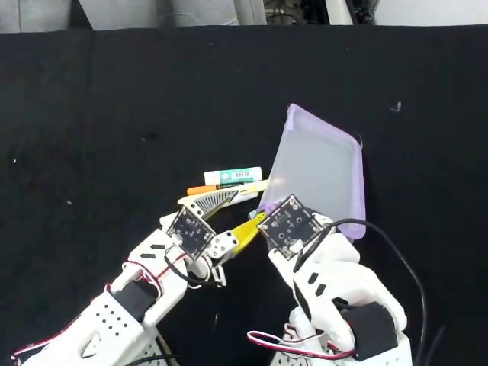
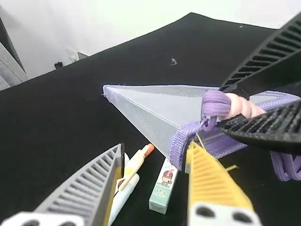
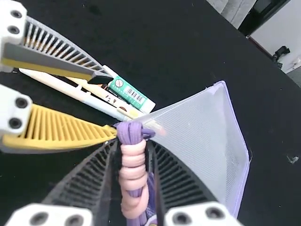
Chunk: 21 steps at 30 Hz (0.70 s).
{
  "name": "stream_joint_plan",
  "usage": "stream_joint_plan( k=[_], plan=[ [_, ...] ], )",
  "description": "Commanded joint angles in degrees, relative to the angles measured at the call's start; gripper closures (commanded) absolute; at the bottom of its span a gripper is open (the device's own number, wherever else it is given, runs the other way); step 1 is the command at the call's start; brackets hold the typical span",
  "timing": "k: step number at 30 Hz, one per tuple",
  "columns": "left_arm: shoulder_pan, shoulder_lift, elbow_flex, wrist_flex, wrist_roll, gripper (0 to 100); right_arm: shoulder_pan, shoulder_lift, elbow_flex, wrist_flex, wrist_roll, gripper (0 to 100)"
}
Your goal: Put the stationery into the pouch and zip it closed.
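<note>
Little seems done: the stationery (image 1: pixel 232 178) lies mid-frame on the desk (image 1: pixel 114 114) outside the pouch (image 1: pixel 316 171), whose pull cord (image 3: pixel 131 165) the right end effector (image 3: pixel 134 141) clamps, the left end effector (image 1: pixel 242 207) gaping beside.

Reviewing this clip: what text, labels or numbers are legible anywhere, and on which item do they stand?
Green-labelled block: a barcode and small print, too small to read.
White pen: faint marks on the barrel, unreadable.
Pouch and its cord: no text visible.
Nothing can be quoted.
</note>
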Motion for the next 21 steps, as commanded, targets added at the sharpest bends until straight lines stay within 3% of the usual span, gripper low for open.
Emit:
stream_joint_plan(
  k=[1,6,11,21],
  plan=[
    [-0.6,4.0,-5.1,2.5,-0.3,78,-0.7,-1.0,-0.6,0.2,0.5,98.7],
    [-0.4,20.0,-13.6,4.0,-0.3,78,-0.7,-1.0,-0.5,0.2,0.5,98.7],
    [-0.8,33.5,-17.2,-2.6,4.5,78,-0.7,-1.0,-0.5,0.1,0.5,98.7],
    [-0.3,34.5,-15.6,-9.7,5.0,78,-0.5,-1.0,-0.3,0.1,0.5,98.7]
  ],
)
